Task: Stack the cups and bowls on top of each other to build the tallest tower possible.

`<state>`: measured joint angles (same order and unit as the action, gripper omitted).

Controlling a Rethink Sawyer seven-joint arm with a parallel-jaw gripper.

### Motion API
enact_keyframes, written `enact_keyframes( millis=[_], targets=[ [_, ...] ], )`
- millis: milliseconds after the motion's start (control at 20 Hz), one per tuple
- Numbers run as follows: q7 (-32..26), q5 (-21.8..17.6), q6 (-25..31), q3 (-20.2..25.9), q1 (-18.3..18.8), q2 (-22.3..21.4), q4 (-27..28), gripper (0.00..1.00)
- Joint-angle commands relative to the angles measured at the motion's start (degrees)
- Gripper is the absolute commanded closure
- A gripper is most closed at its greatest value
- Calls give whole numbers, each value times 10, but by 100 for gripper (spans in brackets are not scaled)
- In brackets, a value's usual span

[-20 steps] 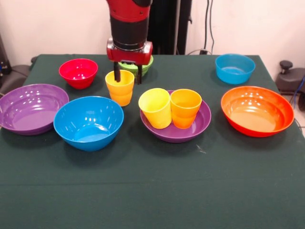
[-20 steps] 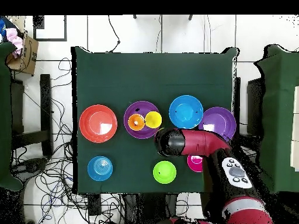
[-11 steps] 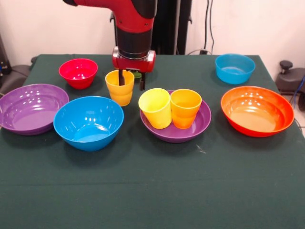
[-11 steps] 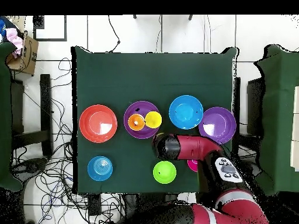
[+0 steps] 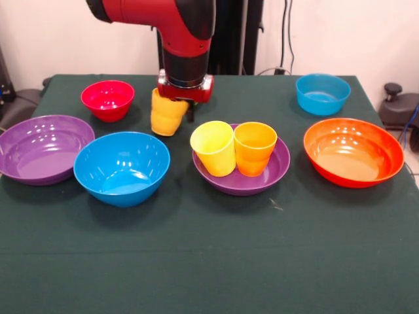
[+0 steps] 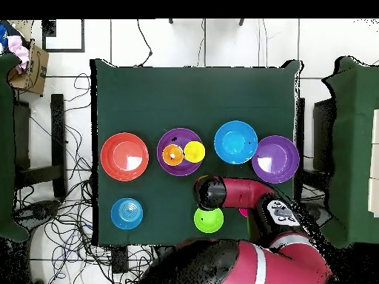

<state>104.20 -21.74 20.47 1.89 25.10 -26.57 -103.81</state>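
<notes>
My end effector [image 5: 177, 108] grips a tilted glossy yellow-orange plastic cup [image 5: 166, 116], raised off the dark green tabletop [image 5: 209, 248] beside the small red bowl [image 5: 107, 99].

Three cups show in all: a yellow-orange one [image 5: 167, 113] tilted under the arm, a yellow one [image 5: 213, 148] and an orange one [image 5: 255, 148] standing side by side. Seven bowls show. Four are large: two purple [image 5: 40, 146] [image 5: 279, 165], one blue [image 5: 122, 168], one orange [image 5: 353, 151]. Three are small: one red [image 5: 107, 99], one blue [image 5: 322, 93] and one light green [image 6: 209, 219], the last seen only from overhead.
</notes>
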Motion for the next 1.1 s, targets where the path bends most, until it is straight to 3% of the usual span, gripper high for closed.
enact_keyframes(
  millis=[50,750,1100],
  targets=[
    [34,-33,-15,6,-24,24,3,100],
    [42,-26,-45,-4,-37,28,5,100],
    [82,7,-47,-4,-71,-16,-42,100]
  ],
)
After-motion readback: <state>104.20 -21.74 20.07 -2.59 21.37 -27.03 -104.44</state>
